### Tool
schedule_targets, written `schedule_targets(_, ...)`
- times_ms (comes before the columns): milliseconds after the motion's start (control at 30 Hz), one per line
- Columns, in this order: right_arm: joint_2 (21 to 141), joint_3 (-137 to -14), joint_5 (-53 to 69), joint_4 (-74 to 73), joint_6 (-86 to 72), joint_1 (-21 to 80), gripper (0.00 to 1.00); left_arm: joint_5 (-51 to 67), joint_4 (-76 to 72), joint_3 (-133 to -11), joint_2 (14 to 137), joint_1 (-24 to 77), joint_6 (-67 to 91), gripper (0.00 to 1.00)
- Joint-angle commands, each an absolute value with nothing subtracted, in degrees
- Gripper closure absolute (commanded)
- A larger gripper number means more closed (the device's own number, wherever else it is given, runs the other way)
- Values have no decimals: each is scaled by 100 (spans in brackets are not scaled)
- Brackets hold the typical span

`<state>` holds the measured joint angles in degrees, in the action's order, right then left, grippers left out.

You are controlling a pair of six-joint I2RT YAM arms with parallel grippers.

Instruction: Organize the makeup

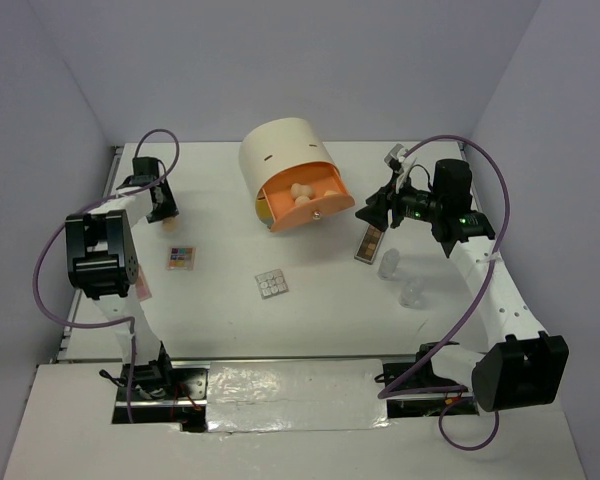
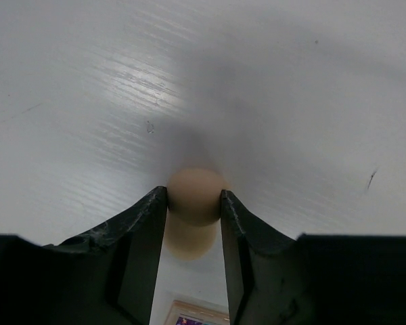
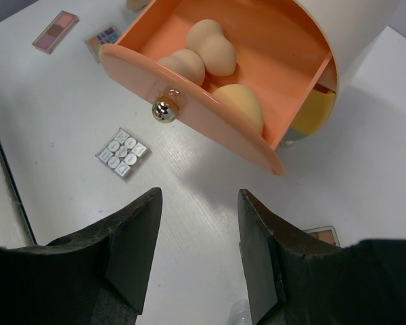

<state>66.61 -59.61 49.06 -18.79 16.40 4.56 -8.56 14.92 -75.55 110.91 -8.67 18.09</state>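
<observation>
My left gripper (image 1: 164,212) is at the far left of the table, shut on a peach egg-shaped sponge (image 1: 170,226). In the left wrist view both fingers (image 2: 149,223) press the sides of the sponge (image 2: 195,181). My right gripper (image 1: 372,214) is open and empty, just right of the open orange drawer (image 1: 325,212). In the right wrist view the drawer (image 3: 189,115) holds three peach sponges (image 3: 213,42). A long brown palette (image 1: 368,243) and two clear bottles (image 1: 389,263) lie under the right arm. A square grey-white palette (image 1: 271,283) lies mid-table.
The cream cylindrical unit (image 1: 285,155) stands at the back centre. A colourful palette (image 1: 181,257) and a pinkish card (image 1: 143,288) lie near the left arm. The second bottle (image 1: 413,295) stands nearer the front. Walls close in the table on the left and right.
</observation>
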Motion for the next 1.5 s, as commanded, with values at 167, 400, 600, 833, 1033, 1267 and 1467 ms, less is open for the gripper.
schedule_targets(167,6557,-6029,4904,-1916,1705,422,44,-774,1538,-7647,11154,-888,1643,73)
schedule_targets(400,6513,-5968,4931,-1942,1758,413,44,139,863,-6848,9670,-792,1845,92)
schedule_targets(600,6565,-6020,5018,-2074,1942,413,44,1317,98,-5820,7956,-282,2083,94)
schedule_targets(833,6662,-6231,5607,-2610,2663,413,44,1872,-790,-5773,6794,1264,1899,95)
schedule_targets(1033,6662,-6205,5599,-2619,2654,413,50,1705,-984,-6450,7101,2249,1750,97)
schedule_targets(1267,6601,-6161,5528,-2602,2628,413,54,1258,-905,-7162,8050,2917,1503,93)
schedule_targets(1467,6574,-6143,5467,-2549,2610,422,53,941,-668,-7663,8604,3234,1301,83)
